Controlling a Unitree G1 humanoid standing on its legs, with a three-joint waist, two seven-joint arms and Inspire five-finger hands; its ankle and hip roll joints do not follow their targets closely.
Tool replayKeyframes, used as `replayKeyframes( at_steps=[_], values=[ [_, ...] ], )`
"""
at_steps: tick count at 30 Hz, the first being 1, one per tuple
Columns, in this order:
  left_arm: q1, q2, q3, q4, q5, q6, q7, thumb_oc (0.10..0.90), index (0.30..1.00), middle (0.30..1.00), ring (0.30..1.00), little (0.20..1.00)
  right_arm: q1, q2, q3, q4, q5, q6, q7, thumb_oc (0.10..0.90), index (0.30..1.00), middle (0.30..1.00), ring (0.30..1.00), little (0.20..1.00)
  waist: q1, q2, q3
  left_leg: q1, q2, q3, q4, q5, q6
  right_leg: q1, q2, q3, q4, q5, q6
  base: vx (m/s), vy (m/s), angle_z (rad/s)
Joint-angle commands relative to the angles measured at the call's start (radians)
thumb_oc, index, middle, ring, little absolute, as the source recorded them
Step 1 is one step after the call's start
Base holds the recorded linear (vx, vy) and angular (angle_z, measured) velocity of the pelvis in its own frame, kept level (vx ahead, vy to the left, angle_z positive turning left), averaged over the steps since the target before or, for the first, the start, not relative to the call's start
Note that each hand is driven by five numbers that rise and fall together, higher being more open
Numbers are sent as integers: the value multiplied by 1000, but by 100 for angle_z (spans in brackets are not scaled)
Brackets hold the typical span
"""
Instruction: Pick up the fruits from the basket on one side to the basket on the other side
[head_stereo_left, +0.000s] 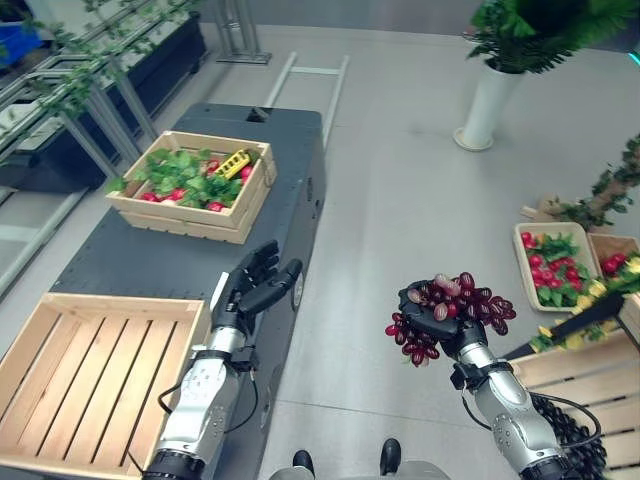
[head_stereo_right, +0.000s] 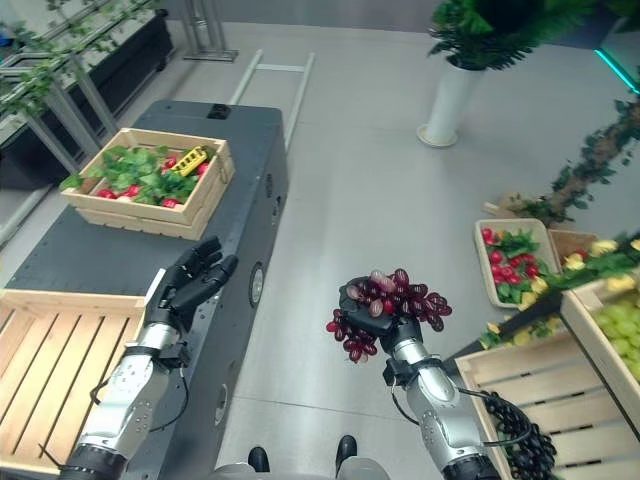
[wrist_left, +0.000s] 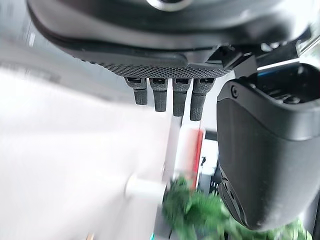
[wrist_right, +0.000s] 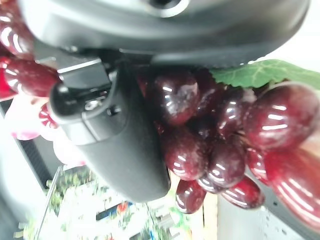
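Gripping glossy dark-red grape bunch, right hand, slatted wooden crate

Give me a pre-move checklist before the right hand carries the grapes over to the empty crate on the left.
1. Grip on the red grape bunch: ok. The right hand is curled round it, and the right wrist view shows grapes against the palm.
2. Bunch lifted free: ok, it hangs above the floor between the two sides.
3. Empty wooden crate ready: ok, bare slats, nothing inside.
4. Left hand out of the way: not ok. It is open and raised beside the crate's far right corner, on the path across.
5. Loose grapes likely to drop: cannot tell.
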Motion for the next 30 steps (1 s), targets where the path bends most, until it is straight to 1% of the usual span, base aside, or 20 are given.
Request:
replayKeyframes(
  at_steps=[1, 2, 3, 5, 6, 7, 8, 9, 10, 11, 12, 14, 16, 18, 20, 23, 25, 27, 28, 30],
  values=[
    [-78, 17, 45, -29, -67, -62, 43, 800, 900, 900, 900, 900, -41, 76, -6, -84, 42, -68, 33, 400, 300, 300, 300, 300, -10, -19, -100, -56, -92, -9, 2, -57, 60, 58, 2, -1, 21, -74, -17, -21, -126, -12],
    [-69, 6, 42, -27, -74, -49, 52, 800, 900, 900, 900, 900, -23, 80, -2, -85, 62, -40, 49, 400, 300, 300, 300, 300, -19, -23, -100, -50, -93, -13, 2, -54, 61, 47, 15, 22, 40, -85, -27, -22, -114, -6],
    [-67, 3, 41, -24, -74, -48, 53, 800, 900, 900, 900, 900, -20, 80, 0, -81, 67, -36, 55, 400, 300, 300, 300, 300, -20, -26, -99, -50, -93, -13, 20, -59, 62, 44, 16, 28, 48, -89, -31, -23, -94, -2],
    [-60, -2, 38, -18, -67, -53, 58, 800, 900, 900, 900, 900, -17, 77, 6, -61, 65, -21, 76, 400, 300, 300, 300, 300, -20, -40, -89, -82, -94, -29, 131, -100, 61, 35, 16, 47, 77, -101, -46, -24, -59, -3],
    [-49, -1, 39, -21, -65, -66, 65, 800, 900, 900, 900, 900, -14, 71, 11, -55, 64, -13, 91, 400, 300, 300, 300, 300, -13, -51, -78, -114, -95, -61, 218, -120, 59, 34, 12, 66, 91, -103, -57, -35, -30, -20],
    [-23, -2, 46, -36, -61, -84, 80, 800, 900, 900, 900, 900, -7, 59, 23, -46, 61, -5, 116, 400, 300, 300, 300, 300, 5, -62, -53, -166, -105, -151, 332, -113, 54, 34, 12, 104, 111, -100, -69, -33, 18, -33],
    [-2, -3, 58, -48, -55, -98, 91, 800, 900, 900, 900, 900, -5, 53, 32, -37, 62, 2, 138, 400, 300, 300, 300, 300, 19, -64, -42, -180, -125, -220, 358, -117, 62, 28, 14, 137, 129, -100, -71, -31, 97, -70],
    [20, -2, 69, -58, -49, -111, 95, 800, 900, 900, 900, 900, -4, 51, 45, -25, 66, 5, 152, 400, 300, 300, 300, 300, 35, -60, -35, -181, -138, -298, 330, -103, 69, 17, 20, 175, 151, -104, -73, -18, 152, -76],
    [32, -1, 74, -68, -49, -120, 96, 800, 900, 900, 900, 900, -7, 50, 54, -17, 69, 4, 159, 400, 300, 300, 300, 300, 46, -56, -30, -167, -140, -350, 251, -90, 68, 15, 25, 196, 158, -107, -70, -29, 200, -128],
    [37, 5, 75, -79, -47, -129, 98, 800, 900, 900, 900, 900, -13, 52, 69, -4, 65, -3, 160, 400, 300, 300, 300, 300, 53, -45, -27, -167, -142, -393, 164, -58, 65, 8, 34, 214, 163, -112, -67, -38, 223, -128],
    [24, 12, 68, -76, -43, -128, 102, 800, 900, 900, 900, 900, -24, 51, 81, 7, 69, -4, 140, 400, 300, 300, 300, 300, 56, -40, -24, -159, -151, -406, 152, -56, 71, 1, 33, 229, 174, -119, -59, -55, 247, -122],
    [-48, 25, 31, -43, -52, -115, 93, 800, 900, 900, 900, 900, -30, 48, 88, 0, 92, 18, 62, 400, 300, 300, 300, 300, 34, -26, -24, -152, -141, -360, 114, -47, 71, -18, 14, 203, 176, -117, -38, -52, 247, -96],
    [-84, 26, 8, -35, -35, -118, 110, 800, 900, 900, 900, 900, -35, 57, 95, 20, 111, 15, 60, 400, 300, 300, 300, 300, 29, -18, -26, -130, -142, -381, 52, -28, 73, -30, 10, 198, 173, -107, -27, -21, 179, -90],
    [-117, 27, -8, -6, -35, -129, 122, 800, 900, 900, 900, 900, -33, 74, 93, 65, 116, 6, 64, 400, 300, 300, 300, 300, 14, -8, -31, -96, -132, -358, 2, -19, 75, -42, 1, 187, 164, -94, -13, 39, 240, -45],
    [-107, 29, 4, -10, -39, -128, 134, 800, 900, 900, 900, 900, -1, 83, 83, 57, 118, 24, 59, 400, 300, 300, 300, 300, 1, -3, -39, -88, -138, -354, 2, -27, 85, -51, -2, 198, 166, -92, -6, 78, 231, -28],
    [-60, 33, 21, -32, -35, -126, 135, 800, 900, 900, 900, 900, 86, 99, 58, 55, 120, 27, 75, 400, 300, 300, 300, 300, -15, -5, -51, -84, -138, -311, 2, -46, 99, -69, -14, 205, 151, -69, 8, 47, 162, -29],
    [-30, 36, 25, -41, -19, -124, 140, 800, 900, 900, 900, 900, 108, 108, 43, 75, 135, 25, 80, 400, 300, 300, 300, 300, -15, -6, -51, -82, -136, -283, 2, -57, 102, -72, -24, 191, 130, -49, 19, 26, 103, -36],
    [-15, 38, 28, -45, -10, -127, 143, 800, 900, 900, 900, 900, 110, 113, 35, 82, 147, 29, 73, 400, 300, 300, 300, 300, -11, -8, -50, -80, -133, -260, 2, -63, 102, -72, -32, 165, 124, -42, 26, 9, 30, -46],
    [17, 45, 51, -53, -7, -124, 147, 800, 900, 900, 900, 900, 102, 125, 26, 99, 155, 36, 78, 400, 300, 300, 300, 300, 5, -6, -47, -76, -119, -206, 2, -69, 101, -71, -54, 96, 141, -43, 34, 7, -7, -80],
    [38, 53, 75, -48, -16, -120, 140, 800, 900, 900, 900, 900, 90, 131, 25, 111, 156, 30, 73, 400, 300, 300, 300, 300, 19, -2, -42, -73, -108, -171, 2, -71, 103, -75, -80, 58, 171, -38, 34, -2, -32, -111]
  ],
)
